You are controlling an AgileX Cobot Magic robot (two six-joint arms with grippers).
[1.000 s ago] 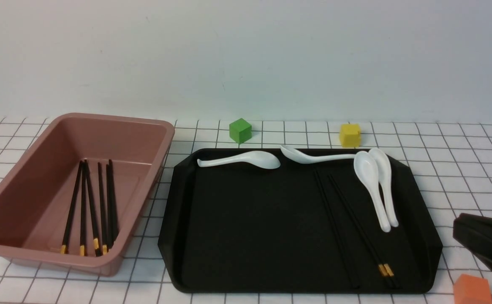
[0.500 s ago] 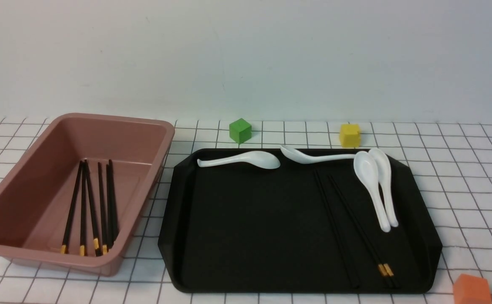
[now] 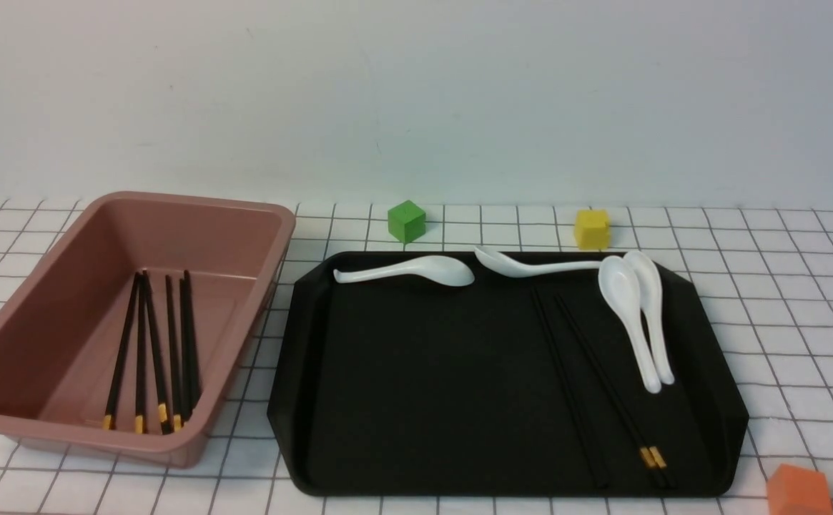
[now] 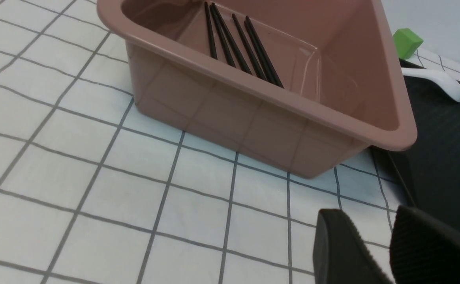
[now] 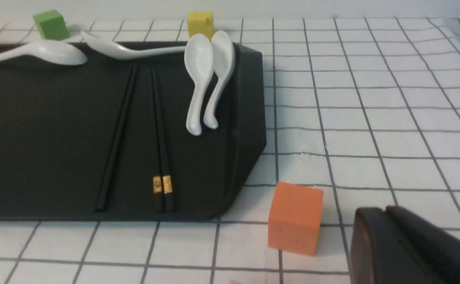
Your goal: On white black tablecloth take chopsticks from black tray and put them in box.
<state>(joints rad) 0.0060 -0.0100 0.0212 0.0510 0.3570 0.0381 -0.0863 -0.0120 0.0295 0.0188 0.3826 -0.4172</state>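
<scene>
Chopsticks lie at tray's 4 o'clock; more in box. Left pincer spread, empty; right pincer pressed together, empty.

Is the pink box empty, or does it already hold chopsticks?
Not empty. The box already holds several chopsticks lying on its floor, gold bands toward the near wall. More chopsticks lie on the tray.

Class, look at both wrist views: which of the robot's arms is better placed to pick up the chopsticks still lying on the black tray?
Probably the right. Its wrist view looks onto the tray's right part, where the chopsticks lie on the black tray. The left gripper sits near the box, further away.
</scene>
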